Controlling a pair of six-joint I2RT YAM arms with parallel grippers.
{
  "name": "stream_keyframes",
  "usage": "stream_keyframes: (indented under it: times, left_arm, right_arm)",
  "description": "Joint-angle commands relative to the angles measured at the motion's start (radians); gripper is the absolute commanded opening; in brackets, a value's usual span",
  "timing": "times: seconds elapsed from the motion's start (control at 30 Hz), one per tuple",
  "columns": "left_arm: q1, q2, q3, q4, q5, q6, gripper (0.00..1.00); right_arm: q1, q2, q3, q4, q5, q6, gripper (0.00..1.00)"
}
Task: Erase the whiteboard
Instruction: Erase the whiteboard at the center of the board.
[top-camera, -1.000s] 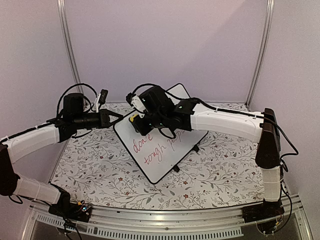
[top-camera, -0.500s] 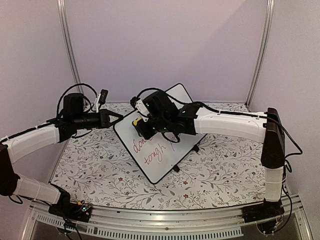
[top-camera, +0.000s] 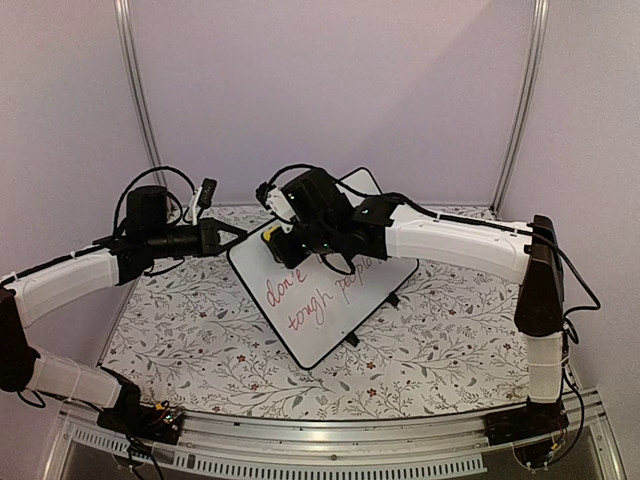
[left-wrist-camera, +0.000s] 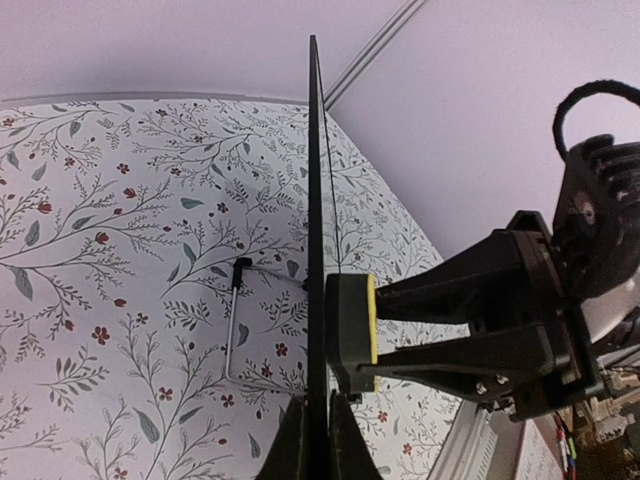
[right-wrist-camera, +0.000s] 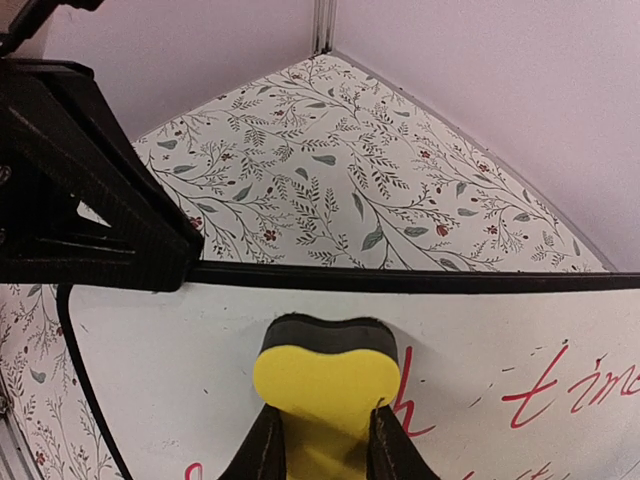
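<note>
The whiteboard (top-camera: 325, 300) stands tilted on the floral table, with red handwriting across its face. My left gripper (top-camera: 237, 236) is shut on its upper left edge; in the left wrist view the board (left-wrist-camera: 316, 200) shows edge-on between my fingertips (left-wrist-camera: 316, 445). My right gripper (top-camera: 280, 245) is shut on a yellow and dark eraser (top-camera: 270, 238), whose dark pad is pressed to the board face near the top edge. The right wrist view shows the eraser (right-wrist-camera: 322, 375) on the white face (right-wrist-camera: 170, 390), with red letters just right of it. The eraser also shows in the left wrist view (left-wrist-camera: 350, 330).
A wire stand leg (left-wrist-camera: 233, 325) sticks out behind the board onto the floral tablecloth (top-camera: 200, 340). Small black feet (top-camera: 352, 338) rest on the cloth. Metal posts (top-camera: 135, 90) and purple walls close off the back and sides.
My right gripper slid the eraser a little down and right on the board, then back up and left. The left arm and the board have stayed still.
</note>
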Motion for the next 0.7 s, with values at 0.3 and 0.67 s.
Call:
stream_keyframes:
  times: [0.3,0.67]
  left_arm:
    - [-0.031,-0.048,-0.002,0.057,0.077,0.029,0.00]
    - [-0.032,-0.043,-0.002,0.058,0.079,0.029,0.00]
  right_arm:
    - [-0.014,-0.047,-0.169,0.012,-0.010,0.033,0.23]
    - [-0.013,-0.116,-0.311,0.039,-0.015,0.073,0.23]
